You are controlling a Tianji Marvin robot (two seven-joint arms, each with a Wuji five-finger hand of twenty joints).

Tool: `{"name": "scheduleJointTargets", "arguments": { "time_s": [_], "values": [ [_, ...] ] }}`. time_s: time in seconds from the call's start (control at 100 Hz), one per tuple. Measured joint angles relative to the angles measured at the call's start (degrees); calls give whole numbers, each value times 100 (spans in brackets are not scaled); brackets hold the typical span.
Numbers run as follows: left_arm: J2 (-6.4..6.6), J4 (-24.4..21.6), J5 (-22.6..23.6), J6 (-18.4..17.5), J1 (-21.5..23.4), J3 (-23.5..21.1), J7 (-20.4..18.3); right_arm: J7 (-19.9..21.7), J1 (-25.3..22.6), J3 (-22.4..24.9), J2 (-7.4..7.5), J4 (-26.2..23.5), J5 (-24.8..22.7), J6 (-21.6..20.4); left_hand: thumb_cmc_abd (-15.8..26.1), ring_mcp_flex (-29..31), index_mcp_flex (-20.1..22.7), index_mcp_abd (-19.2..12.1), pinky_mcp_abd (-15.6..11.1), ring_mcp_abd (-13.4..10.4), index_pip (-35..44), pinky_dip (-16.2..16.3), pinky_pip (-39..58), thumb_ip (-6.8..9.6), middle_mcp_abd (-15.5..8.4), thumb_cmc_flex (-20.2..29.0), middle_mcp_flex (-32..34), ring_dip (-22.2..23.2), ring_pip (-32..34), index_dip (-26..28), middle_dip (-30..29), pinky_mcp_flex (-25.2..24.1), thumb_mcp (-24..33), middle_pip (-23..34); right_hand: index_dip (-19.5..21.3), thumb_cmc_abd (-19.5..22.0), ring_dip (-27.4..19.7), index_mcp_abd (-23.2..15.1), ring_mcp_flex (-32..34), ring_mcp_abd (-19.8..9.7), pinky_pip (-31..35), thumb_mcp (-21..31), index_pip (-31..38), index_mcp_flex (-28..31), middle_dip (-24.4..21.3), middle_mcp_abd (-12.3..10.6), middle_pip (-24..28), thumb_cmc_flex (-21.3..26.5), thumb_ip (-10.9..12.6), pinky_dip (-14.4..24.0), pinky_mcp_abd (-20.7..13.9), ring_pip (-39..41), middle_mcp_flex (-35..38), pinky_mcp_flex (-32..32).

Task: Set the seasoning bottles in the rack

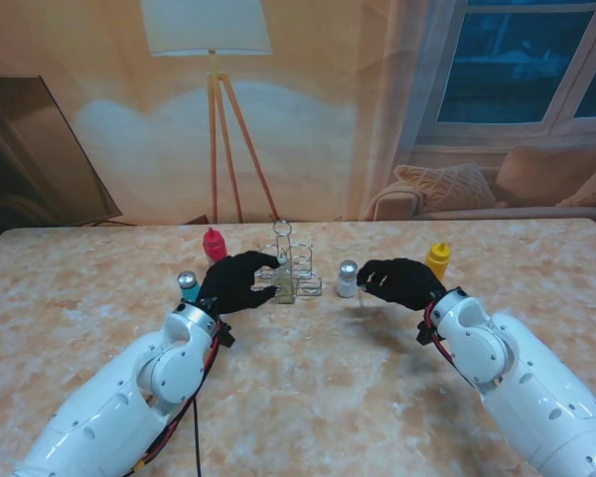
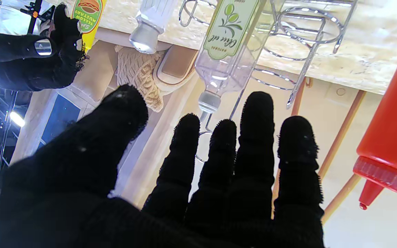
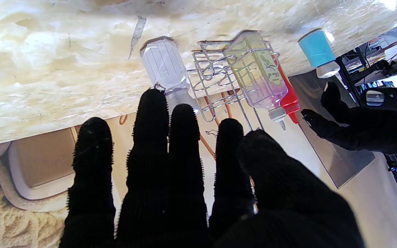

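Wire rack [image 1: 296, 266] already holds the olive oil bottle [image 2: 231, 44], its label legible only in the left wrist view. Both the left hand [image 1: 236, 282] and the right hand [image 1: 402, 281] have spread fingers, grasping nothing.

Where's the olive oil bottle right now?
In the stand view, the olive oil bottle stands inside the wire rack, mid-table, just beyond the left hand.

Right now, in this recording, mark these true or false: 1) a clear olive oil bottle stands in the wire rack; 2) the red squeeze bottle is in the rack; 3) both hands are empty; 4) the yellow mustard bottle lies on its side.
1) True: the clear olive oil bottle stands in the wire rack.
2) False: the red squeeze bottle stands on the table left of the rack.
3) True: left hand and right hand hold nothing, fingers spread.
4) False: the yellow mustard bottle stands upright.
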Motion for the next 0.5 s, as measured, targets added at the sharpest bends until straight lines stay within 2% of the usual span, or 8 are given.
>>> {"name": "scheduleJointTargets", "arguments": {
  "time_s": [0.5],
  "values": [
    [-25,204,4,102,102,-2,324,-6,-6,1,1,-4,-15,20,69,0,11,0,23,58,8,9,-4,2,17,74,80,0,0,76,81,-2,-83,147,0,0,0,-1,0,0,0,0,0,0,0,0,0,0,0,0,0,0,0,0]
  ]
}}
